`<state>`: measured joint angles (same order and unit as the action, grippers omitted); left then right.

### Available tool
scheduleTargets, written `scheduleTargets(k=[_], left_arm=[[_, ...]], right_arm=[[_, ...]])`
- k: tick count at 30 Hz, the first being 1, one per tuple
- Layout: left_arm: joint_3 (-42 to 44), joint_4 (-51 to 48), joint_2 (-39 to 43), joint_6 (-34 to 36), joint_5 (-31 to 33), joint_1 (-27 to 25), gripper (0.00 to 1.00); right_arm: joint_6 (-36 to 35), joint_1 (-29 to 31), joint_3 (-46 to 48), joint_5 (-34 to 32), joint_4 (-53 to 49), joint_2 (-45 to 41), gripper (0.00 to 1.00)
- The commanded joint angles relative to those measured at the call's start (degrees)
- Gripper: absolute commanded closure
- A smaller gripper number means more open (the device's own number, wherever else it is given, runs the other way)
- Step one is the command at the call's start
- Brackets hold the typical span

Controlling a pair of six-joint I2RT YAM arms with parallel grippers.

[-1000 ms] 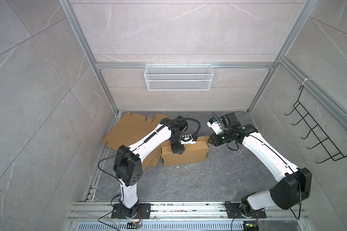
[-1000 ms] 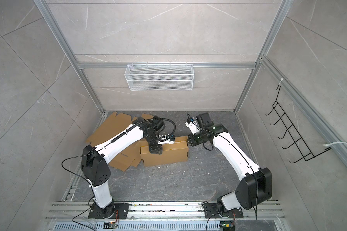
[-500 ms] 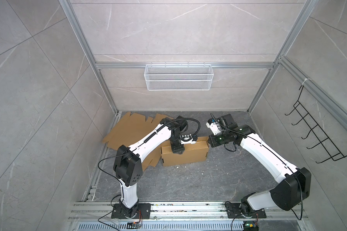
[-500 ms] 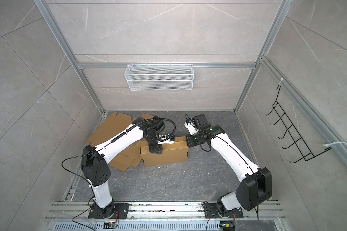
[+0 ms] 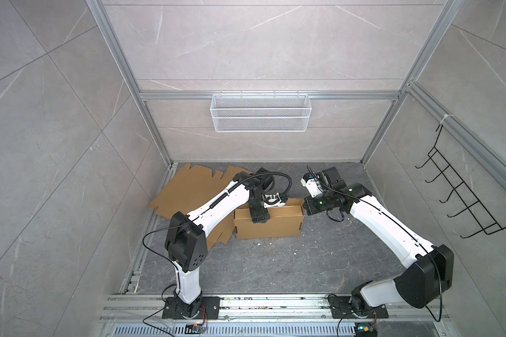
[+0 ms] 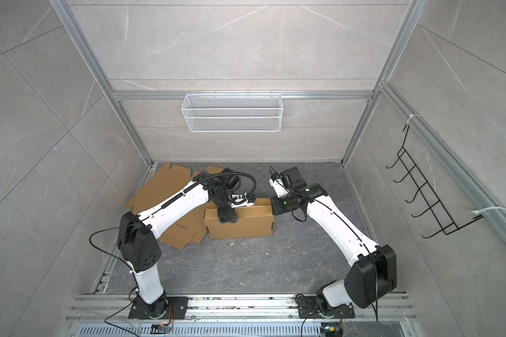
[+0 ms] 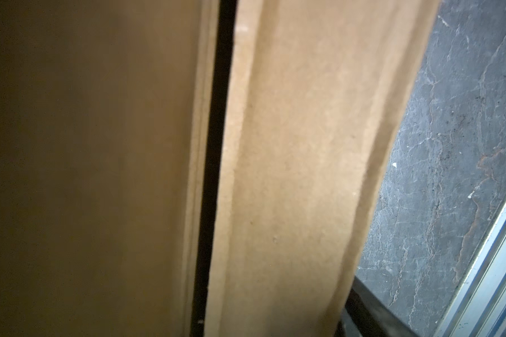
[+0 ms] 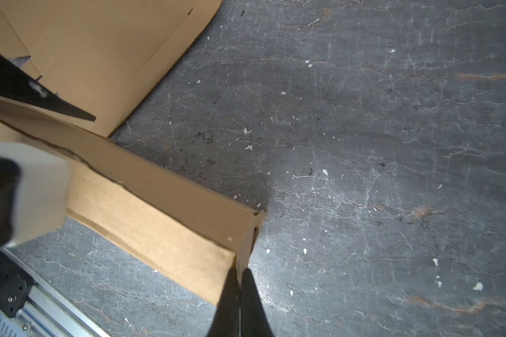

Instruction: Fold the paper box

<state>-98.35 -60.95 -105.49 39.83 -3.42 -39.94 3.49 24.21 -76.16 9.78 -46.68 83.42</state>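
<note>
On the dark floor (image 5: 275, 262), paper box (image 5: 268, 229) beside flat cardboard sheets (image 5: 187, 186).

We are looking down from high in both top views, facing the back wall (image 5: 260, 43), sharing nearly the whole desk (image 5: 275, 262) and the paper box (image 5: 268, 226). Our left wrist camera is sitting almost against the box's cardboard; our right one is looking along its fingers (image 8: 254, 306) at a box corner, close.
</note>
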Motion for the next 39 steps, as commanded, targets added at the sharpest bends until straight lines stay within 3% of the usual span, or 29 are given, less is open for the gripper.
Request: scheduleTargets(k=[1,8,13,16,20,26,39], left_arm=[[-1.3,2.0,6.5,-2.8,-2.1,1.4,0.18],[2.7,6.9,16.5,-11.0,-7.0,5.7,0.16],[11.8,12.5,26.4,-26.3,-15.5,17.4,0.37],[17.3,13.7,32.0,-31.5,-18.8,21.1,0.32],[21.6,11.8,35.3,-33.7,-19.3,22.1,0.3],[26.1,13.5,34.4,-36.0,-23.6,27.4,0.34],[24.9,13.1,27.0,-33.7,-22.9,27.4,0.59]], right_arm=[[0.9,0.6,0.5,-0.1,-0.7,-0.1,0.99],[1.2,0.6,0.6,0.2,-0.5,0.0,1.0],[1.2,0.6,0.7,0.2,-0.6,0.1,1.0],[1.1,0.6,0.5,0.4,-0.7,0.1,1.0],[1.3,0.6,0.7,0.8,-0.5,-0.2,1.0],[1.4,0.6,1.1,1.1,-0.4,-0.1,1.0],[2.3,0.6,0.3,2.0,-0.4,-0.1,1.0]])
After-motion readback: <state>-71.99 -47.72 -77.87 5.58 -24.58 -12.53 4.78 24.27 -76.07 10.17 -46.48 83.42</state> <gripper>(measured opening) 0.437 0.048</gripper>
